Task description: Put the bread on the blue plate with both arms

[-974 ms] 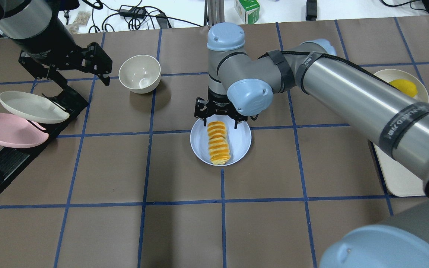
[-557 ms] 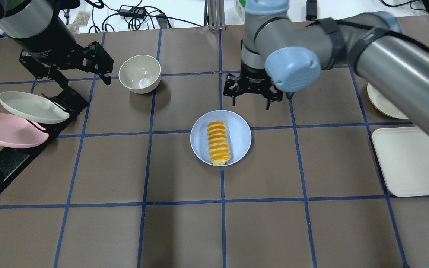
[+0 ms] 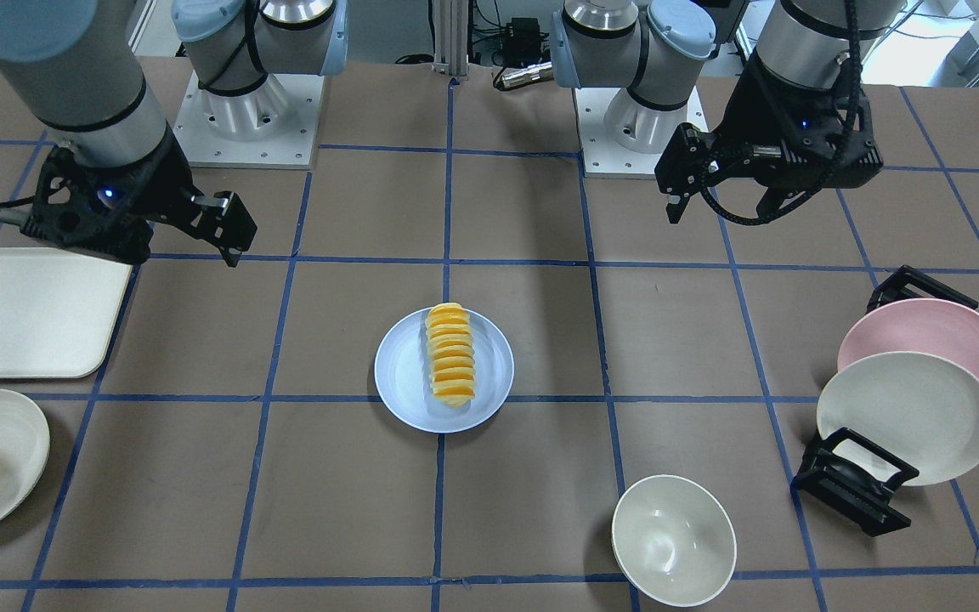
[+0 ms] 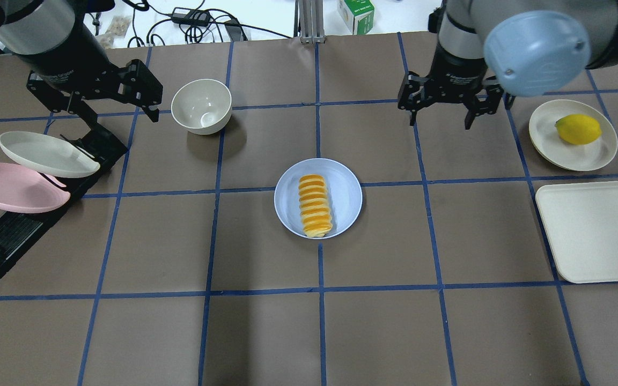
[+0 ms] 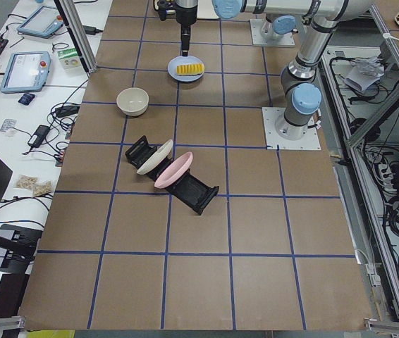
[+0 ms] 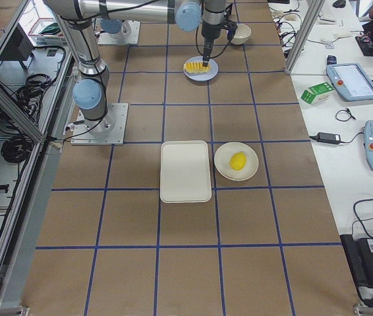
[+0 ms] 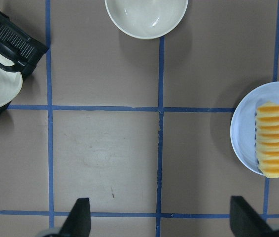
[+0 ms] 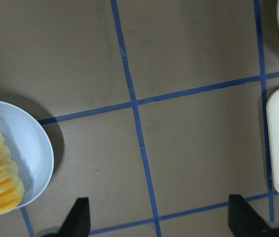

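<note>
Right gripper [image 4: 441,122] hangs over bare table with its fingers spread wide and nothing between them. Off to its left, well apart, the bread [image 4: 315,206] lies lengthwise on the blue plate [image 4: 289,185], one end of the loaf over the rim. On its other side sit a lemon [image 4: 578,128] on a cream plate [image 4: 593,156] and a cream tray [image 4: 598,230]. Left gripper [image 7: 161,219] is equally wide open and empty. The wrist view shows a cream bowl [image 4: 201,104] ahead of it, the bread's plate to its right, and a black rack [image 4: 3,241] with a white and a pink plate to its left.
</note>
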Motion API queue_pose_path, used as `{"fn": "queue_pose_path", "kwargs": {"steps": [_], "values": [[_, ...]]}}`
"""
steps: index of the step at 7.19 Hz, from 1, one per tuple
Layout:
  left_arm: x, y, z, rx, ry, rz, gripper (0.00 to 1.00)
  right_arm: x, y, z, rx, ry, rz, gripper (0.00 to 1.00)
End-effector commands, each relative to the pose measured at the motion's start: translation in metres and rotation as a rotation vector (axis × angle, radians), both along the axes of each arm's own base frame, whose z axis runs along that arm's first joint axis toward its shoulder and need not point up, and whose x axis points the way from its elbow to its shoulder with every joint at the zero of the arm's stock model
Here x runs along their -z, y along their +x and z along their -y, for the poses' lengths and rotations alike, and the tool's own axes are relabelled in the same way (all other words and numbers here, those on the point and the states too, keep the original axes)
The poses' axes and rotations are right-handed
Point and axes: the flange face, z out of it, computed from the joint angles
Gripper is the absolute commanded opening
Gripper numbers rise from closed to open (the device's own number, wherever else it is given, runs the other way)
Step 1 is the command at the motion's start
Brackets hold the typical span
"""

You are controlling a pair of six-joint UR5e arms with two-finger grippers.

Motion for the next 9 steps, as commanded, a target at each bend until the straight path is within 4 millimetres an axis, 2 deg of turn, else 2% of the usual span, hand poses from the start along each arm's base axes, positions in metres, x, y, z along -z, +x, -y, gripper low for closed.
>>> {"fn": "queue_pose_path", "kwargs": {"steps": [1,2,4,9], "values": [[0.007,0.002,0.000,-0.001,0.043,0.011,1.00,-0.024,0.010,-0.021,0.000,-0.021,0.068,1.00],[0.005,0.005,-0.001,-0.006,0.062,0.010,1.00,-0.022,0.015,-0.021,-0.006,-0.018,0.106,1.00],[0.008,0.005,0.004,-0.006,0.067,0.008,1.00,-0.019,0.014,-0.020,-0.009,-0.019,0.100,1.00],[0.014,0.001,0.000,0.005,0.076,0.011,1.00,-0.019,0.013,-0.018,-0.006,-0.029,0.091,1.00]]}}
